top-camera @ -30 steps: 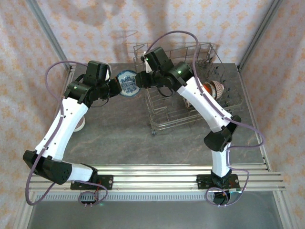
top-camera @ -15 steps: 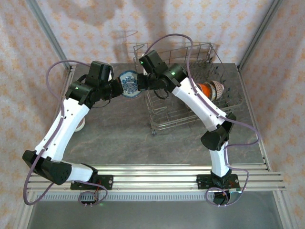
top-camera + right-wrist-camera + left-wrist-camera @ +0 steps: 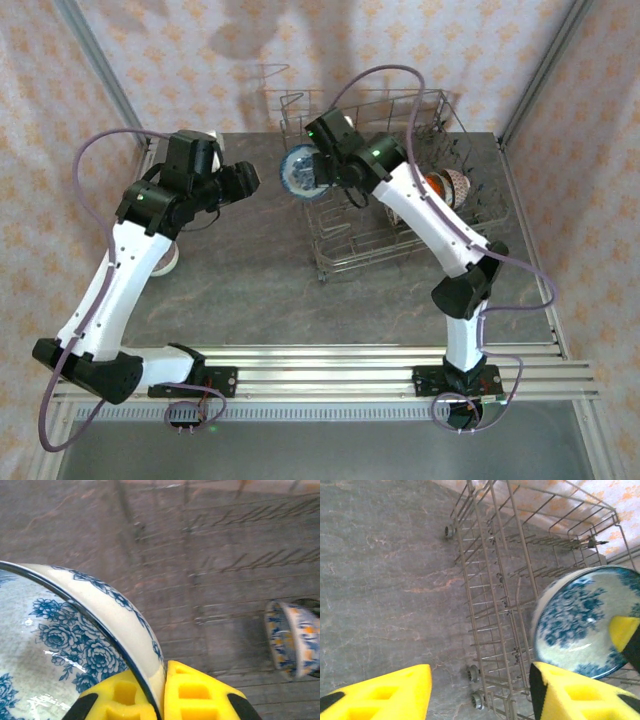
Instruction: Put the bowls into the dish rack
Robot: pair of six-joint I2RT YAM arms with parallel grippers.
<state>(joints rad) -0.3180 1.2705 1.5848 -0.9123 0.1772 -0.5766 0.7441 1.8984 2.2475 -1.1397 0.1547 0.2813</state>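
A blue-and-white patterned bowl (image 3: 297, 172) is held in the air at the left side of the dish rack (image 3: 440, 100). My right gripper (image 3: 314, 170) is shut on its rim. In the right wrist view the rim (image 3: 75, 645) sits pinched between the yellow fingers (image 3: 200, 695) of the right gripper (image 3: 161, 690). My left gripper (image 3: 250, 178) stands open and empty to the left of the bowl, apart from it. The left wrist view looks past the open left gripper (image 3: 480, 690) at the bowl (image 3: 580, 620) and the rack's wire side (image 3: 490, 580).
Patterned bowls (image 3: 445, 185) stand on edge in the rack's right part; one blue-and-orange bowl (image 3: 295, 637) appears in the right wrist view. A white bowl (image 3: 168, 262) rests on the table's left, partly under my left arm. Grey tabletop (image 3: 250, 270) lies in front of the rack.
My left gripper has opened and let go of the blue-and-white bowl. The right gripper closed on the bowl's rim and now carries it alone, slightly further right.
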